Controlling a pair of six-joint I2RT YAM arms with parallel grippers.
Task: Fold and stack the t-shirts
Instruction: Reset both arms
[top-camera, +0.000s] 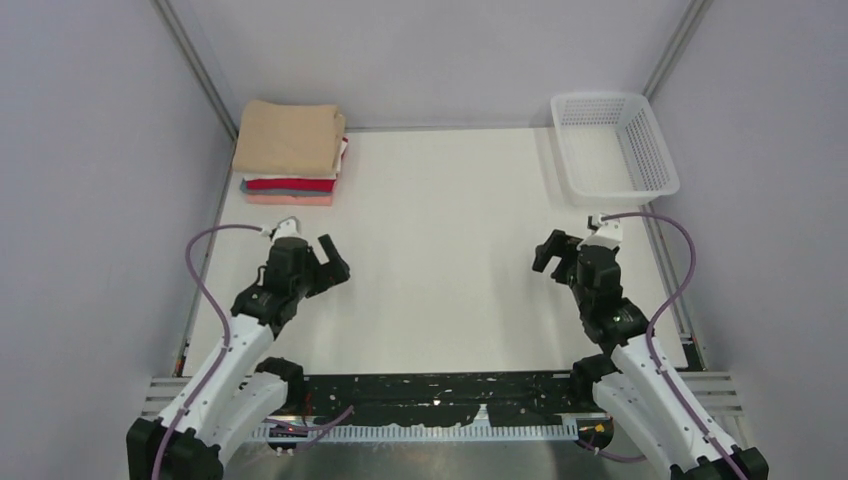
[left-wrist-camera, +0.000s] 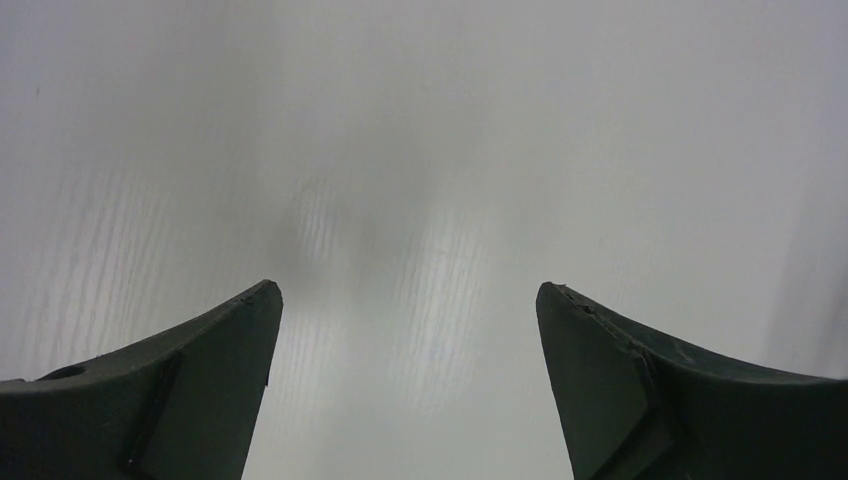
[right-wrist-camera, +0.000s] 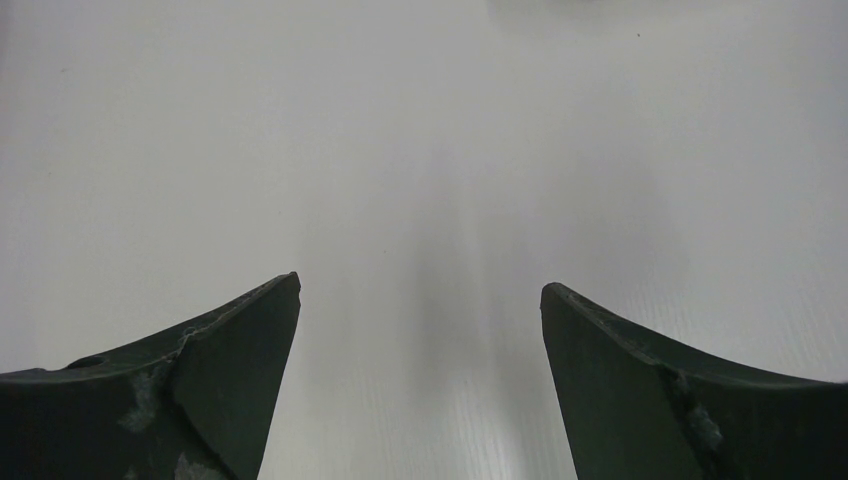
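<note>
Fingers (left-wrist-camera: 200, 390) of the left gripper (top-camera: 335, 262) stand wide apart with nothing between them, and the wrist view shows only bare white table (top-camera: 440, 280) below. The right gripper (top-camera: 552, 254) is likewise spread and holds nothing. Both hover low over the table in the lower half of the top view, well apart from each other. The t-shirts sit as one stack in the upper left of the frame: tan t-shirt (top-camera: 288, 137) on top, then a white one (top-camera: 342, 155), red (top-camera: 290, 184), grey (top-camera: 290, 192) and salmon-pink (top-camera: 290, 200) edges showing beneath. We see no shirt in the white mesh basket (top-camera: 665, 170) at upper right, and none loose on the table. We judge the folding done and the step in hand a final check or retreat. To do it well, keep both arms away from the stack's near edge. If squaring is wanted, press the tan top flat from above rather than nudging it sideways, since the layers would likely slide.
</note>
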